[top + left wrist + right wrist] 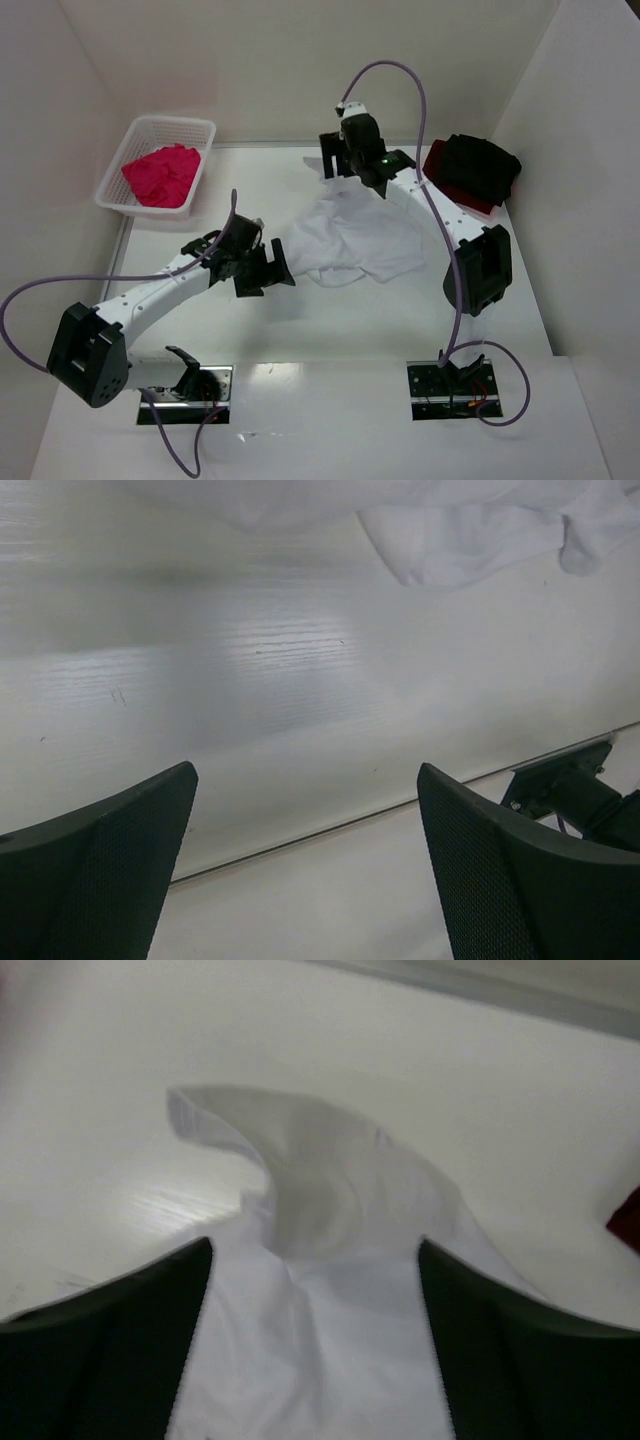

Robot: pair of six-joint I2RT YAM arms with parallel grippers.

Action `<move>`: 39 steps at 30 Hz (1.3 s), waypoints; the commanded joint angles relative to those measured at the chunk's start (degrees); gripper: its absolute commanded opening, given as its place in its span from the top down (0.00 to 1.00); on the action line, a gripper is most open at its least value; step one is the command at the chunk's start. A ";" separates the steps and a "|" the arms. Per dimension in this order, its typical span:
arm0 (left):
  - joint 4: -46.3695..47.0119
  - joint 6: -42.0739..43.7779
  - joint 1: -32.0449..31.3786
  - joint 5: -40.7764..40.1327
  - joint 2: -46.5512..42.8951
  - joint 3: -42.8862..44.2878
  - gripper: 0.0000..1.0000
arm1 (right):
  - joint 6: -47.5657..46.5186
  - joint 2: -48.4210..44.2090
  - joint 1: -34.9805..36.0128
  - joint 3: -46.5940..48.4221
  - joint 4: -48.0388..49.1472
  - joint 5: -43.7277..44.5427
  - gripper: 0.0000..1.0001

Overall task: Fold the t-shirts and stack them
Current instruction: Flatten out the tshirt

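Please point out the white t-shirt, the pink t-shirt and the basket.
white t-shirt [350, 240], top view, middle of the cloth.
pink t-shirt [162, 175], top view, its middle.
basket [178, 121], top view, far rim.

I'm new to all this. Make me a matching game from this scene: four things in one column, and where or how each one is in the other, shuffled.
1. white t-shirt
2. pink t-shirt
3. black t-shirt
4. left gripper

A. in the basket, far left
B. on the dark red t-shirt, far right
C. open over bare table
D. crumpled mid-table

Pairs: 1-D, 2-A, 3-B, 4-C
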 commanded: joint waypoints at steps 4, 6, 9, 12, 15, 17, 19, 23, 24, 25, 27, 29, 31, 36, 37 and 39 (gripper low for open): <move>1.86 -4.33 1.60 -8.03 -1.85 0.07 0.02 | 5.33 -0.99 -0.31 -9.73 2.12 2.20 0.00; 2.39 -5.04 2.75 -10.05 -2.48 0.07 0.02 | 6.12 -1.78 -0.92 -12.45 1.59 2.21 0.00; 3.97 -5.66 5.56 -14.71 -1.70 2.00 0.02 | 7.53 -4.76 -1.45 -17.55 3.70 1.34 0.00; 6.25 -5.66 9.51 -17.35 0.85 2.71 0.02 | 8.24 -6.78 -1.45 -21.07 4.41 0.28 0.00; 11.43 -4.09 14.07 -14.82 5.06 2.71 0.02 | 8.94 -8.01 -1.45 -22.57 4.41 -0.25 0.00; 11.97 -3.46 15.49 -14.20 9.71 3.85 0.03 | 8.94 -8.72 -1.45 -24.06 4.41 -0.25 0.00; 11.97 -2.06 16.03 -15.42 14.19 5.25 0.05 | 9.47 -9.34 -1.45 -24.67 5.01 -0.25 0.00; 14.69 -1.35 16.03 -15.95 18.69 7.28 0.10 | 9.99 -10.57 -2.59 -26.00 5.55 -0.87 0.00; 15.22 -1.35 16.03 -15.95 19.22 7.97 0.11 | 10.00 -10.57 -2.60 -26.00 5.55 -1.39 0.00; 15.92 -1.35 16.03 -16.47 20.27 7.98 0.13 | 10.00 -10.57 -3.12 -26.00 5.55 -1.40 0.00; 15.93 -0.82 16.03 -17.18 21.33 8.77 0.13 | 10.00 -10.57 -3.12 -26.00 5.55 -1.40 0.00; 16.54 -0.21 16.03 -17.18 22.82 10.52 0.14 | 10.00 -10.57 -3.12 -26.00 5.55 -1.40 0.00; 16.54 -0.21 16.03 -17.18 24.49 11.23 0.18 | 10.00 -10.57 -3.12 -26.00 5.55 -1.40 0.00; 16.99 0.32 16.03 -15.87 27.13 12.29 0.24 | 9.47 -10.57 -3.12 -25.47 5.02 -0.87 0.00; 16.98 0.32 16.03 -15.34 27.83 12.29 0.25 | 9.47 -10.57 -3.12 -25.47 5.02 -0.35 0.00; 16.29 0.32 16.03 -15.34 27.84 12.29 0.25 | 9.47 -10.57 -3.65 -25.47 4.49 -0.34 0.00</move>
